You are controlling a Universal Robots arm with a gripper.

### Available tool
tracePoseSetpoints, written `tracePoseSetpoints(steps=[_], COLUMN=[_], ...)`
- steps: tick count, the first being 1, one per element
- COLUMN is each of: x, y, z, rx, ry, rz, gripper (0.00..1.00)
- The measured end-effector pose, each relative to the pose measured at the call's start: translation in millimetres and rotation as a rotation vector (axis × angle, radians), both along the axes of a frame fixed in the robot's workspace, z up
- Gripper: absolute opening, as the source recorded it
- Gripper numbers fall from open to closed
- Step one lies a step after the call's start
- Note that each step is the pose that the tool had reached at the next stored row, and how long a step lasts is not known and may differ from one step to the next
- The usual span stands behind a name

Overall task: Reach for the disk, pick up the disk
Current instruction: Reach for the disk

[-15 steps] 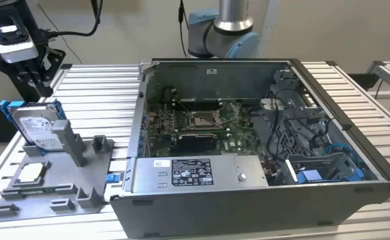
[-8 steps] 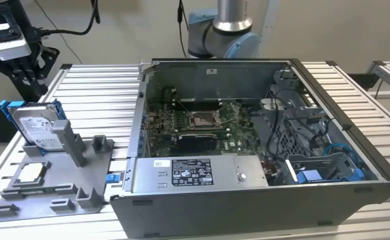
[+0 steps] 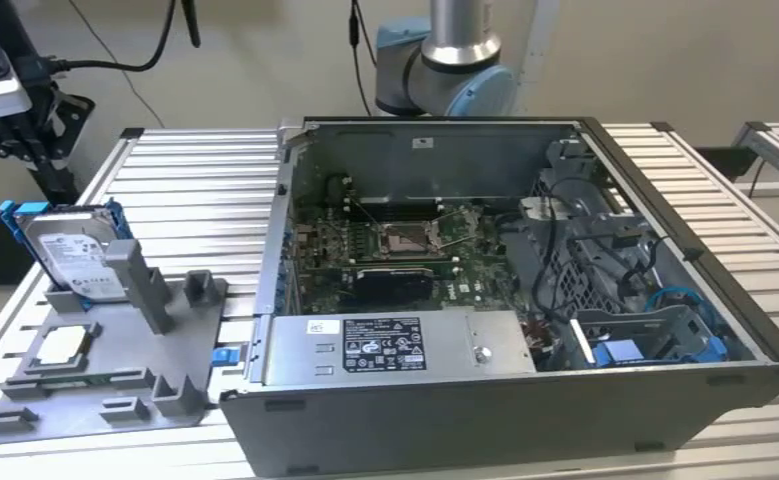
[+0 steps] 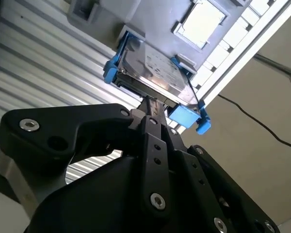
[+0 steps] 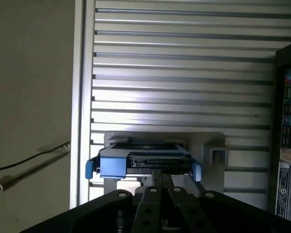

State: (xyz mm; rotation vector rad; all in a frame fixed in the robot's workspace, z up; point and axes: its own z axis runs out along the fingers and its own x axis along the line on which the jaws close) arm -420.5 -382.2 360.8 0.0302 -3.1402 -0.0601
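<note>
While sighting down the black linkage in both wrist views, logged the gripper [image 4: 151, 103] drawn narrow: fingertips [image 5: 157, 178] pressed side by side, no gap made out between them, nothing clamped. Picked up that gripper [image 3: 22, 140] again at the exterior view's upper left, hanging above the disk [image 3: 76, 250] and apart from it.

Just past the tips, found the disk [image 5: 145, 158] standing on edge: silver-grey, white label, framed by a bright blue bracket [image 5: 111, 165]. Seen edge-on in the first wrist view, blue tabs jutting at either end. Seen slantwise in the second wrist view [image 4: 155, 68], metal face catching the light. Seated upright in a slot of a grey fixture [image 3: 136, 340], label face turned toward the exterior view's camera.

Farther along that fixture, noted a small square silver chip [image 3: 62, 347] lying flat in a recess, near the disk but not touching it. Grey posts and blocks rising from the fixture's base around it.

Under all of this, logged a table [image 3: 189, 190] of ribbed aluminium slats.

Just beside the fixture, toward the exterior view's right, found an open computer case [image 3: 496, 420] with motherboard [image 3: 389, 250] and grey power supply [image 3: 389, 345] exposed.

Beyond the case, by the wall, marked the arm [image 3: 443, 60], grey and pale blue at its joint.
</note>
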Motion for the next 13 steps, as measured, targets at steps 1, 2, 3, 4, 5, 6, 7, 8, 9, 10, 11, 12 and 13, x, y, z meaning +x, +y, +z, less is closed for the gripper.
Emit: tracePoseSetpoints(steps=[1,2,3,4,5,6,7,8,9,10,11,12,13], x=[-0.8,-1.1,-1.2,-1.2,-1.3,-1.4,-1.4,-1.4,-1.4,-2.0,-2.8,-3.8,-4.9], y=[0.1,0.1,0.0,0.1,0.1,0.1,0.1,0.1,0.1,0.1,0.1,0.2,0.2], z=[-0.2,-0.6,-0.7,-0.7,-0.7,-0.8,-0.8,-0.8,-0.8,-0.8,-0.8,-0.8,-0.9], rx=[-0.0002,-0.0001,-0.0001,-0.0001,-0.0001,-0.0001,-0.0001,-0.0001,-0.0001,-0.0002,-0.0001,-0.0002,-0.0001], ry=[0.0003,0.0001,0.0002,0.0002,0.0003,0.0002,0.0002,0.0002,0.0003,0.0003,0.0003,0.0003,0.0002], rz=[0.000,0.000,0.000,0.000,0.000,0.000,0.000,0.000,0.000,0.000,0.000,0.000,0.000], gripper=[0.00,0.00,0.00,0.00,0.00,0.00,0.00,0.00,0.00,0.00,0.00,0.00,0.00])
